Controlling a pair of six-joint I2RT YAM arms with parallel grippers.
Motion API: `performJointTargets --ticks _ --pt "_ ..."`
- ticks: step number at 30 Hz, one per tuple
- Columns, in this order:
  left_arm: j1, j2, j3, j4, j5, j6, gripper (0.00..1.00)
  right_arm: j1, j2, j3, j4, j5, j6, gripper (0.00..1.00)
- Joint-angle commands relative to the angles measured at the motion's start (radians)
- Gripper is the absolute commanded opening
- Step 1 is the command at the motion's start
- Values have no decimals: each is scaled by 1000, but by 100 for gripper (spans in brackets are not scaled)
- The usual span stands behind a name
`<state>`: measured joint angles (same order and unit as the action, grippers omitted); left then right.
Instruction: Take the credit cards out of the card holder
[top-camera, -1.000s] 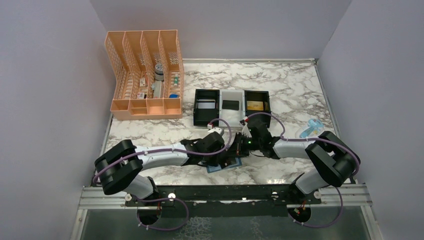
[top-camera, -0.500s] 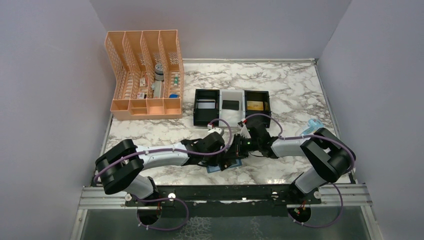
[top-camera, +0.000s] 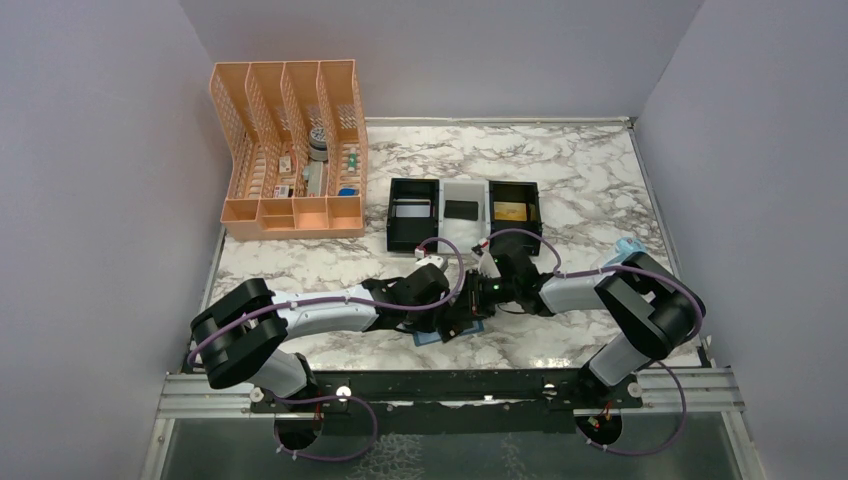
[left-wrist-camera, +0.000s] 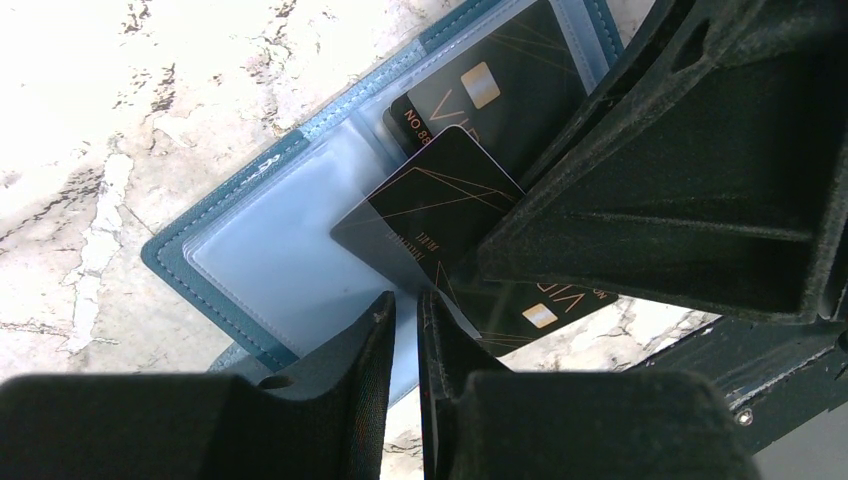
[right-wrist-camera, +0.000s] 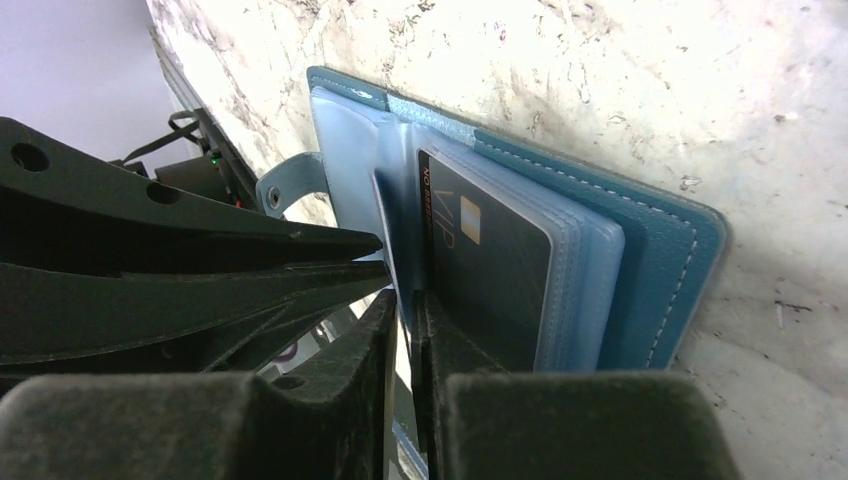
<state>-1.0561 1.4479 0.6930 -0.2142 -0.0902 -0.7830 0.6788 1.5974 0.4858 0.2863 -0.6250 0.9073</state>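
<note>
The teal-blue card holder (top-camera: 438, 337) lies open near the front edge, mostly under both grippers. In the left wrist view the card holder (left-wrist-camera: 250, 250) shows clear sleeves with black credit cards (left-wrist-camera: 500, 90) in them. One black card (left-wrist-camera: 440, 200) sticks partly out of a lifted sleeve page. My left gripper (left-wrist-camera: 407, 300) is shut on that page's lower edge. My right gripper (right-wrist-camera: 403, 300) has a thin sheet edge in a narrow slit between its jaws, beside a black VIP card (right-wrist-camera: 490, 250). Daylight shows on one side of the sheet, so I cannot tell whether it is clamped.
A black-and-white three-compartment tray (top-camera: 441, 232) behind the grippers holds a silver card (top-camera: 412, 210), a black card (top-camera: 461, 209) and a gold card (top-camera: 510, 211). An orange mesh organiser (top-camera: 290, 160) stands at the back left. A small light-blue object (top-camera: 620, 252) lies at the right.
My right arm has drawn a little to the left, its gripper still over the card holder. The left arm has barely moved.
</note>
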Motion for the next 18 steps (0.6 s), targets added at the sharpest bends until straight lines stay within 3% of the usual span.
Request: performJointTargets --ticks 1,5,12,18 --pt "-5 4 -17 -28 -15 1 17 -1 0 22 -21 -4 -36 8" --pt "-5 -2 -19 -31 -16 -1 17 -1 -58 26 -83 66 -53 1" --pt "-5 -75 -35 -36 -38 -2 17 -2 -290 14 -237 321 -77 1" --pt "-5 -189 -48 -30 -56 8 24 -1 -420 19 -285 429 -129 1"
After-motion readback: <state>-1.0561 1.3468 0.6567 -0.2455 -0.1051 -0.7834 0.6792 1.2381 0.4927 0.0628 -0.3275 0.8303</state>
